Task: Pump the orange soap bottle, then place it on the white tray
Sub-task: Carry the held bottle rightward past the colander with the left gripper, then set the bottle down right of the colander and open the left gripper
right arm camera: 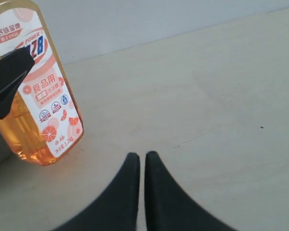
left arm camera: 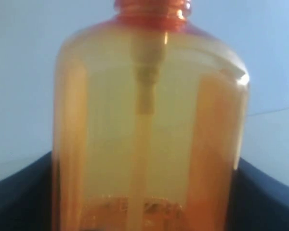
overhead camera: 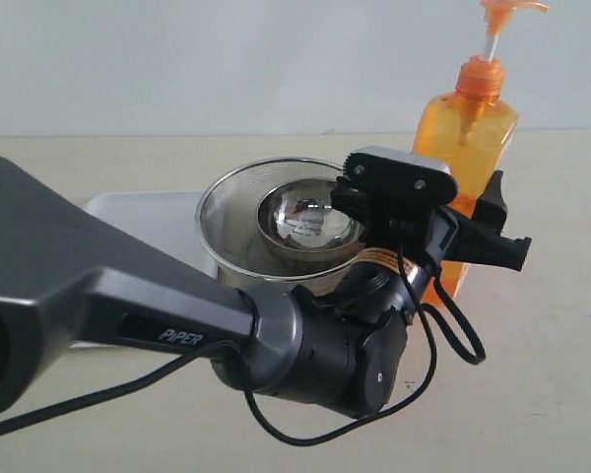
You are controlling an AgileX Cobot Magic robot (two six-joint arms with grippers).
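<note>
The orange soap bottle is held up off the table at the right, tilted a little, its orange pump head raised on a white stem. Its white-and-red label faces the right wrist camera, and its base is clear of the table. My left gripper reaches across and is shut on the bottle's lower body, a dark finger pressed on each side of the bottle. My right gripper is shut on nothing, well above bare table beside the bottle. The white tray lies at the back left, partly hidden by the left arm.
A round steel mesh strainer bowl with a shiny steel bowl inside stands between the tray and the bottle, close to the left gripper. The left arm fills the front left. A black cable loops below the wrist.
</note>
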